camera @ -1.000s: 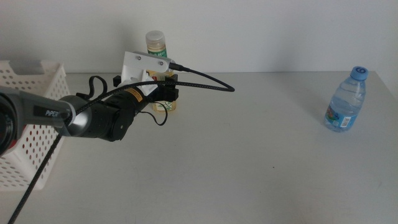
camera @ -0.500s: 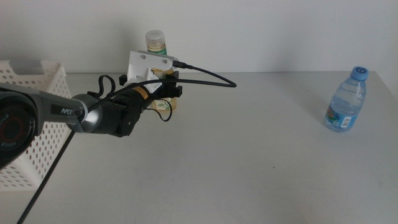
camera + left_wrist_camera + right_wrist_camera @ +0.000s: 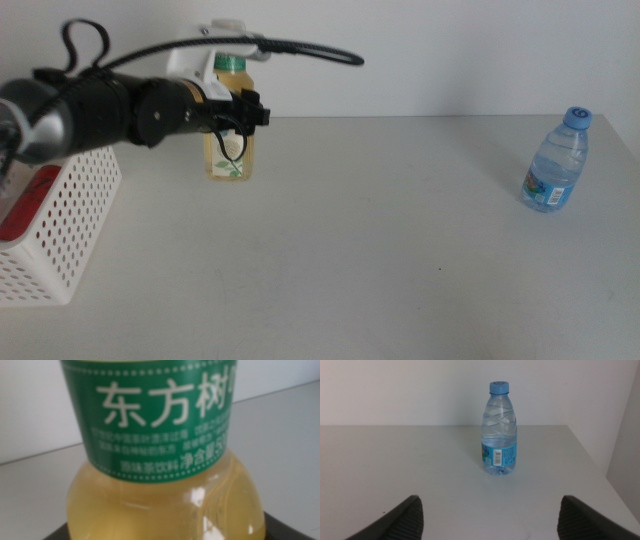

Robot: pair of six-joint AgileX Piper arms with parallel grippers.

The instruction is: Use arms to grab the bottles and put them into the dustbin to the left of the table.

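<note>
The tea bottle (image 3: 229,140) sits between the left gripper's (image 3: 240,117) closed jaws, apparently lifted beside the dustbin (image 3: 62,226), which already holds something red. The water bottle (image 3: 555,162) stands untouched ahead of the right gripper's (image 3: 487,519) wide-open, empty jaws.

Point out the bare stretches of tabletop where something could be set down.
Bare: the pale grey tabletop between the yellow tea bottle held in the left gripper and the clear blue-capped water bottle, plus the near edge. Crowded: the far left, by the white perforated basket. The right gripper waits, open.
</note>
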